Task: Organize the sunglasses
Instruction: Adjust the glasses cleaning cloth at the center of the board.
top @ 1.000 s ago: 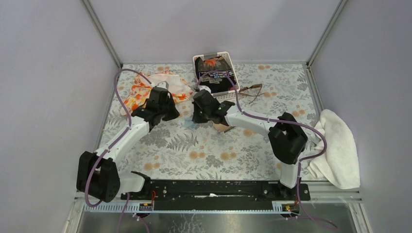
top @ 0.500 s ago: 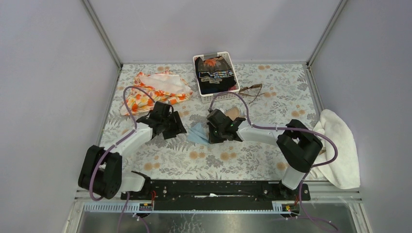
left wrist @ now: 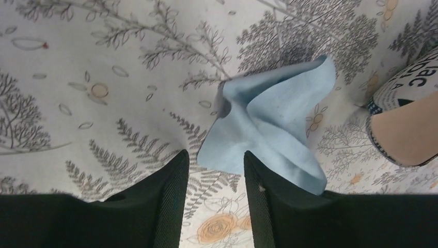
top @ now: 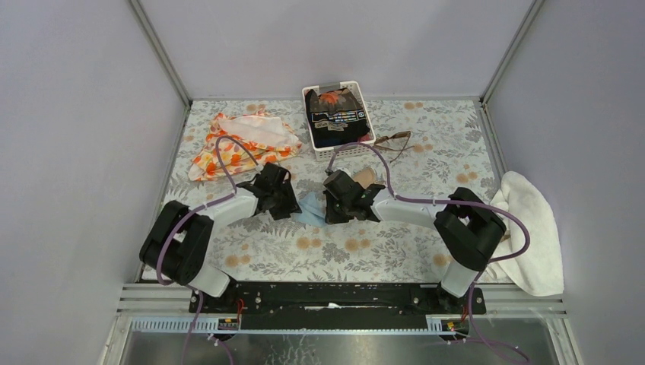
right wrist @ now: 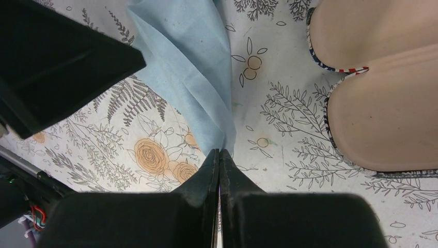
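1. Table, covered in a pale fabric printed with grey ferns and orange flowers, carries everything listed here.
2. White terry towel, bunched and draped over the table's right edge.
3. Orange-and-white flowered cloth, crumpled at the back left.
4. White slatted plastic basket at the back centre, holding a folded dark garment with a printed label.
5. Left gripper, low over the table at centre left. Its jaws are partly apart and grip nothing. One corner of the cloth in entry 8 lies just past the gap between its black fingers.
6. Right gripper, centre, facing the left one across the cloth. Its jaws are pressed together at the cloth's near corner, and a taut fold runs straight into the tips, so it appears to be pinched there.
7. Open tan-lined clamshell case with a printed patterned rim, lying on the table just behind the right gripper. Black lettering shows on it in the left wrist view.
8. Light blue cloth, thin and creased into raised folds, lying between the two grippers.
9. Sunglasses, with a thin brown frame and brownish lenses. They lie on the table just beside the basket's right front corner, well apart from both grippers and untouched.
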### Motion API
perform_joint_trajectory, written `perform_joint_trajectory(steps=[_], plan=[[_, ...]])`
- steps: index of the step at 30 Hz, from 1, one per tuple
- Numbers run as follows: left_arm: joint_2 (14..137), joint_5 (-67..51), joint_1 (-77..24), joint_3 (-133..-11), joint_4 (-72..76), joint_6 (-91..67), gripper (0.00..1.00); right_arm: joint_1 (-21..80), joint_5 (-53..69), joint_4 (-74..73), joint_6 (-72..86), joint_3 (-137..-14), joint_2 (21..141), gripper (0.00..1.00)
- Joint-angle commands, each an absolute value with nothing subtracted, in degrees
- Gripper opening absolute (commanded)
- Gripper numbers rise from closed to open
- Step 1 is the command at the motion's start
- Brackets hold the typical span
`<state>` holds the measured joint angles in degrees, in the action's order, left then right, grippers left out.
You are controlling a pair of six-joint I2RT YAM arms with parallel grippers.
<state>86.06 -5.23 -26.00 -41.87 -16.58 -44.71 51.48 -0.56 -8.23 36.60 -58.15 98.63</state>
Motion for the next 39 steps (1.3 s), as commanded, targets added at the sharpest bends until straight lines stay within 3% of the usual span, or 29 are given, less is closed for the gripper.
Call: perform_joint_trajectory(steps=[1, 11, 18, 31, 39], plan=[[89.86, -2.28, -26.63, -41.49, -11.16, -47.19, 0.46, 52.03, -2.00, -7.30, 37.68, -57.35, 95.30, 0.00], [92.26, -3.56, -27.33, -41.90, -9.72, -48.17, 0.24, 52.03, -2.06, -7.21, 37.83, -57.67, 95.32, 0.00], [90.51, -3.40, -27.42, -42.60, -10.93, -48.16, 0.00, 51.99, -1.86, -7.21, 37.84, -57.92, 95.50, 0.00], [79.90, -3.60, -24.67, -50.94, -21.60, -42.62, 0.00, 50.98, -0.64, -7.82, 38.11, -61.84, 93.51, 0.00], [80.28, -3.97, -17.82, -62.87, -27.54, -35.97, 0.00, 47.61, 1.75, -11.91, 35.05, -79.29, 100.69, 0.00]])
